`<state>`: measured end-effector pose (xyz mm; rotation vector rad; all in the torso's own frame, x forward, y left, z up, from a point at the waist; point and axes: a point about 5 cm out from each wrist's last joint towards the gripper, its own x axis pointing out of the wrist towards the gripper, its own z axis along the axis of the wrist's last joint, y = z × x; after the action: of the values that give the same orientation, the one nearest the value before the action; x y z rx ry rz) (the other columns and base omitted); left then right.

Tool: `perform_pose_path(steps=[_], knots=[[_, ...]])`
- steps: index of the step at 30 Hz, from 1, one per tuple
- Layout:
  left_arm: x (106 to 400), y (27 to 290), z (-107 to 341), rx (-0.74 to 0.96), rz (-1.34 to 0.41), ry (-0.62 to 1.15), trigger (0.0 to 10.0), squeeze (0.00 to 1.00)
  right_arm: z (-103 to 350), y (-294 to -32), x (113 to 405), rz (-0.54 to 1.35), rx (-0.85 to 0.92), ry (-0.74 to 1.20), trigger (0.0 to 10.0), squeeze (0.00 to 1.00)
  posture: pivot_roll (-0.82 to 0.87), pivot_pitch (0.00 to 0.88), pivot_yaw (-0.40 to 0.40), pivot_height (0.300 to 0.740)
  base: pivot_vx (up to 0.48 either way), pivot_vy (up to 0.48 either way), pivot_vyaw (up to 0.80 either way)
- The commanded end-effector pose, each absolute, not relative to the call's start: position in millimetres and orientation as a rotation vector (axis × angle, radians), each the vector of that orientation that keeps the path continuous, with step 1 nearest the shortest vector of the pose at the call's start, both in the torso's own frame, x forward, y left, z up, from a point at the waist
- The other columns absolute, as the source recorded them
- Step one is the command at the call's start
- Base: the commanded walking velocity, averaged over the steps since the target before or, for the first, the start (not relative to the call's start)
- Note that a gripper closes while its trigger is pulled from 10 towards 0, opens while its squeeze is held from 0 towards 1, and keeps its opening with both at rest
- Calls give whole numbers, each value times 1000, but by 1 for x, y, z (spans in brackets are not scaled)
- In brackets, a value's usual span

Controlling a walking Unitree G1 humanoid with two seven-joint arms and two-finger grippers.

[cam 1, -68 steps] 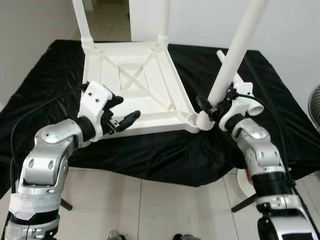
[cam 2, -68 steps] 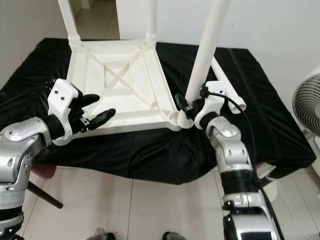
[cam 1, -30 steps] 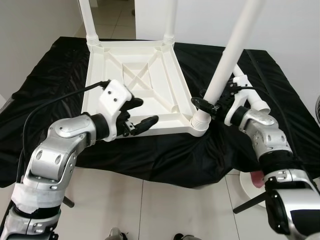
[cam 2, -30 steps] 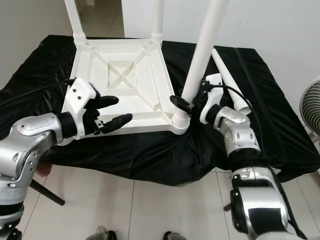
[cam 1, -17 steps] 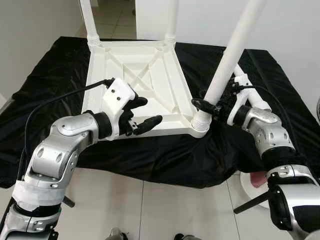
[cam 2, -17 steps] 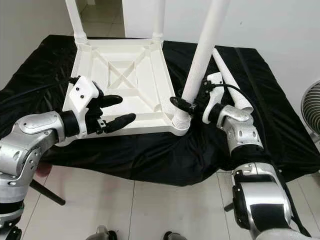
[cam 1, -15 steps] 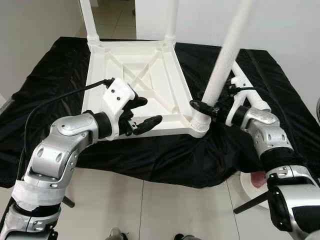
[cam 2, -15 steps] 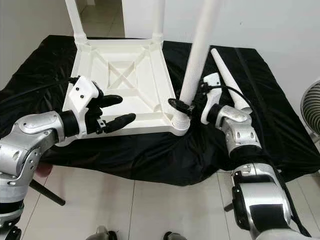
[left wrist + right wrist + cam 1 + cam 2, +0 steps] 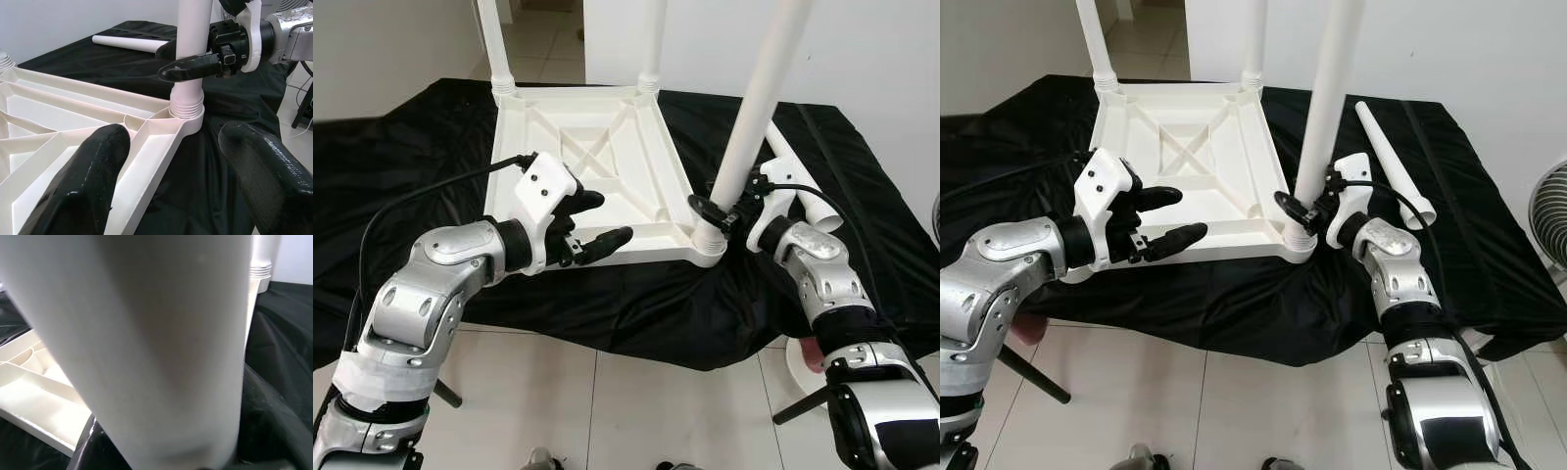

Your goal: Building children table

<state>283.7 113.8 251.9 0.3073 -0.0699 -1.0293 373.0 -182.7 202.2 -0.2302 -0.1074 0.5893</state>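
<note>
The upturned tabletop (image 9: 587, 166) lies on the black-draped counter (image 9: 803, 284). The right gripper (image 9: 720, 211) still clamps the leg (image 9: 759, 108) near its corner socket, the leg now more upright. The left gripper (image 9: 592, 223) stays spread over the near edge, and a spare leg (image 9: 1389, 162) lies beside.

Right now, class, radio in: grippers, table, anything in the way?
Right gripper shut on third leg at near-right socket. Left gripper open, hovering at tabletop near edge. Fourth leg loose on black cloth.

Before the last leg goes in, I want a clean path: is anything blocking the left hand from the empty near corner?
Nothing visible: the open left hand hovers over the tabletop's near edge.
</note>
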Motion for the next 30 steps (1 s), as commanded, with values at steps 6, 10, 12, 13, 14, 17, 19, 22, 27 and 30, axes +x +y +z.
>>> perform_pose_path(steps=[6,10,12,13,14,17,19,22,27,30], knots=[[282,112,252,329,-1093,-65,10000,0,153,-203,368,413,-138,114,10000,0,-7,135,35,740,0,0,0],[281,112,251,329,-1091,-62,10000,0,155,-202,371,383,-82,120,10000,0,-2,130,36,740,0,0,0],[281,112,251,328,-1091,-62,10000,0,155,-201,371,382,-81,119,10000,0,-2,130,36,740,0,0,0],[281,112,251,328,-1091,-61,10000,0,157,-200,372,385,-94,116,10000,0,-2,130,36,740,0,0,0],[281,112,251,328,-1091,-61,10000,0,157,-200,372,385,-94,116,10000,0,-2,130,36,740,0,0,0],[281,112,251,327,-1089,-61,10000,0,160,-201,376,358,-137,137,10000,0,-2,130,36,740,0,0,0],[281,112,251,327,-1090,-62,10000,0,166,-200,378,361,-153,132,10000,0,-2,128,34,740,0,0,0],[281,112,251,326,-1089,-62,10000,0,168,-200,379,348,-154,132,10000,0,0,129,30,740,0,0,0],[281,113,251,324,-1086,-61,10000,0,164,-200,377,273,-187,118,10000,0,0,133,29,740,0,0,0],[281,114,251,323,-1086,-61,10000,0,160,-199,375,244,-151,114,10000,0,0,135,30,740,0,0,0]])
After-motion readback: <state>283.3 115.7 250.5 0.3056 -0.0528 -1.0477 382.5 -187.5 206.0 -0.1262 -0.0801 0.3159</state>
